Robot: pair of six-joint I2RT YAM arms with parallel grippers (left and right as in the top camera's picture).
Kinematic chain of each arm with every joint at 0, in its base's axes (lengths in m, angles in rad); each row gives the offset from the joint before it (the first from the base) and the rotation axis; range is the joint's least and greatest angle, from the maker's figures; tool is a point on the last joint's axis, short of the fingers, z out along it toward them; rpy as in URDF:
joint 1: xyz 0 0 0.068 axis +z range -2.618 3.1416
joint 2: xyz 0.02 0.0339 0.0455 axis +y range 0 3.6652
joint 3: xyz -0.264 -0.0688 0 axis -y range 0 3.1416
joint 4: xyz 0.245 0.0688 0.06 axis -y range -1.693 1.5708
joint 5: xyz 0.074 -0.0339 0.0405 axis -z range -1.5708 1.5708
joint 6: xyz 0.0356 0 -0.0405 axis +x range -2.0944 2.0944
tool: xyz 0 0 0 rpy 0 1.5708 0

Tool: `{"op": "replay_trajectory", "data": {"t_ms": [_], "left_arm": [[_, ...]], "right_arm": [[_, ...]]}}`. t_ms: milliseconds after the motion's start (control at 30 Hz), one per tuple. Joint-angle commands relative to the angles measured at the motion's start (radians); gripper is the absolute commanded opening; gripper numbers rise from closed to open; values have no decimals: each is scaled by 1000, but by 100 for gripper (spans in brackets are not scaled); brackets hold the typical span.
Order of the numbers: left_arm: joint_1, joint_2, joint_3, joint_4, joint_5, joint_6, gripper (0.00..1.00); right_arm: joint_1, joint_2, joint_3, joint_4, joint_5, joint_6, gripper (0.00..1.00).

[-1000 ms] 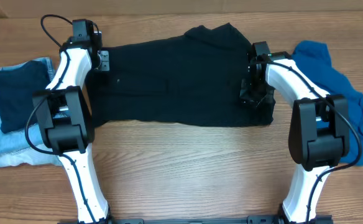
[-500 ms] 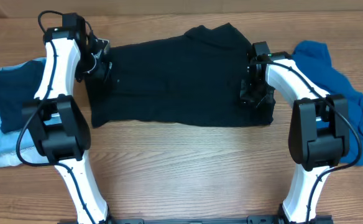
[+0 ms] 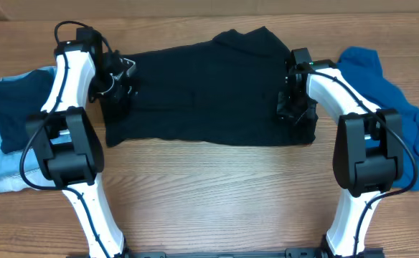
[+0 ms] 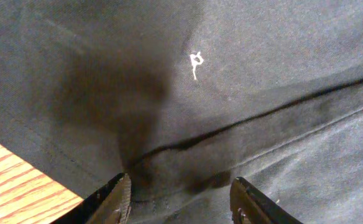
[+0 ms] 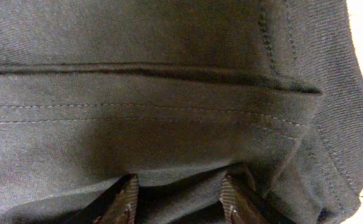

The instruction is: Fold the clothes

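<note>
Mostly flat, the black shirt [image 3: 202, 93] lies spread wide, faintly creased.

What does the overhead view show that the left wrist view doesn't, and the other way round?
Overhead alone: the teal-blue garment at right and light-blue denim at left. Left wrist alone: a small looped white mark on the fabric and a dark crease running across it. Both: the black shirt and the wooden table.

Each wrist view shows only the tips of the left hand [image 4: 180, 188] and right hand [image 5: 178, 186]; the rest is cropped.
</note>
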Motion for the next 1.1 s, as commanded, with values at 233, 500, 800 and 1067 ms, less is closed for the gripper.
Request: {"op": "replay_trajectory", "data": {"t_ms": [233, 500, 800, 1067], "left_arm": [[21, -8, -7, 35, -17, 53, 55], [20, 2, -8, 21, 20, 53, 31], [22, 2, -8, 5, -5, 52, 40], [23, 31, -8, -3, -4, 52, 42]], "right_arm": [[-6, 32, -45, -11, 19, -3, 49], [-6, 32, -45, -14, 19, -3, 49], [-6, 32, -45, -16, 19, -3, 49], [-6, 32, -45, -15, 19, -3, 49]]}}
